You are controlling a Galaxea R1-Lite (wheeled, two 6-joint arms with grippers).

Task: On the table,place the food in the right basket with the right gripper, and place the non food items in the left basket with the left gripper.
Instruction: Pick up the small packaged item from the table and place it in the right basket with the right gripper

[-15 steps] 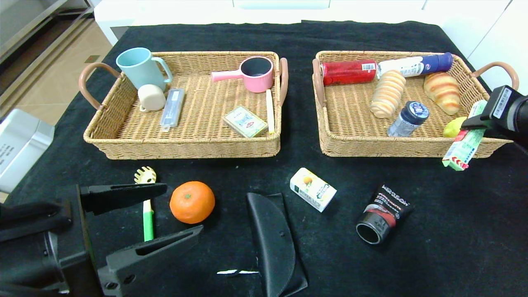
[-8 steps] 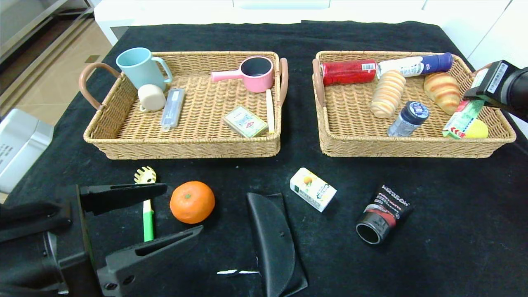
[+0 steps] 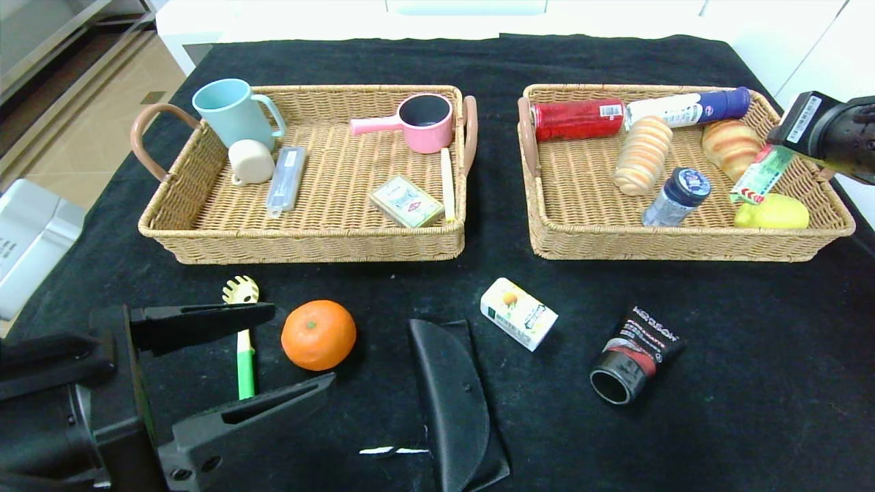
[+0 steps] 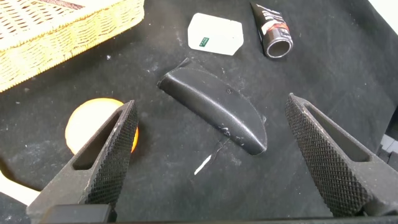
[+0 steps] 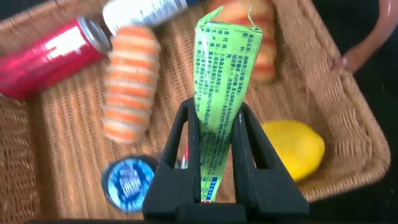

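My right gripper (image 3: 778, 152) (image 5: 216, 109) is shut on the long green-white packet (image 3: 757, 176) (image 5: 222, 68). It holds the packet tilted over the right end of the right basket (image 3: 683, 247), above a lemon. My left gripper (image 3: 303, 345) (image 4: 210, 106) hangs open and empty over the table's (image 3: 752, 383) front left. On the cloth lie the pasta fork (image 3: 243, 342), the orange (image 3: 318, 335) (image 4: 87, 121), the black half-round case (image 3: 451, 403) (image 4: 214, 109), the juice carton (image 3: 518, 313) (image 4: 215, 34) and the black tube (image 3: 636, 355) (image 4: 273, 28). The left basket (image 3: 307, 244) stands behind them.
In the left basket are a blue mug (image 3: 232, 109), a cream cup, a pink pan (image 3: 424, 123) and a small box. The right basket holds a red can (image 3: 577, 119), bread rolls, a bottle and the lemon (image 3: 772, 213). A silver box (image 3: 34, 239) sits off the table's left.
My right gripper has carried the packet from over the right basket's front rim up and back over the basket's inside. The left arm has hardly moved.
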